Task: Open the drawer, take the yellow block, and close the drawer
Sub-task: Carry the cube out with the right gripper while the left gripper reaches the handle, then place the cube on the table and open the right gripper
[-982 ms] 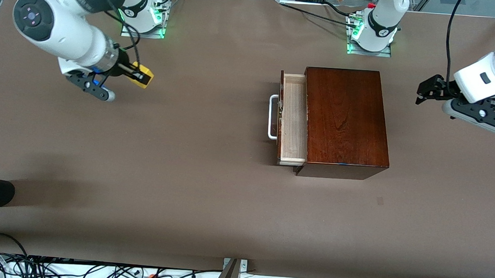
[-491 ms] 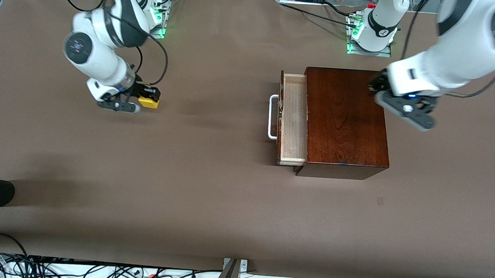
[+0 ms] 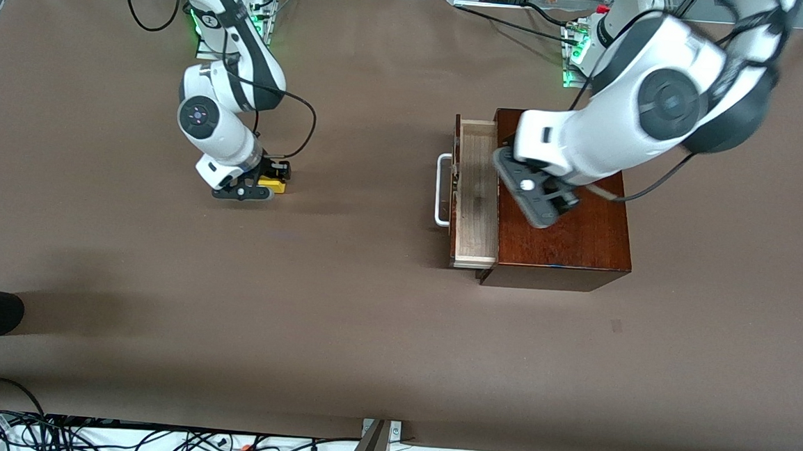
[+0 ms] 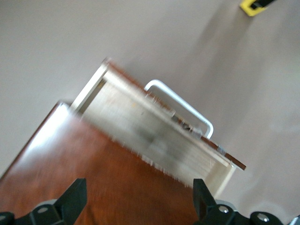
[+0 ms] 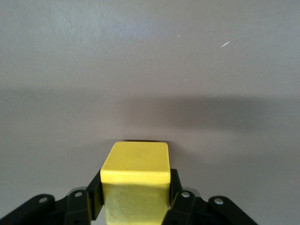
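Lowered tableward, right gripper (image 3: 269, 183) clasps yellow block (image 3: 271, 185); left gripper (image 4: 138, 199), spread, reached over box (image 3: 569, 222).

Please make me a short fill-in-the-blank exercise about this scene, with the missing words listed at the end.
1. The right gripper is shut on the ____ block.
2. The drawer of the dark wooden box stands ____.
3. The left gripper, its fingers open, is over the box and the ____.
4. The drawer's white bar handle faces the ____ arm's end of the table.

Missing words: yellow; open; drawer; right
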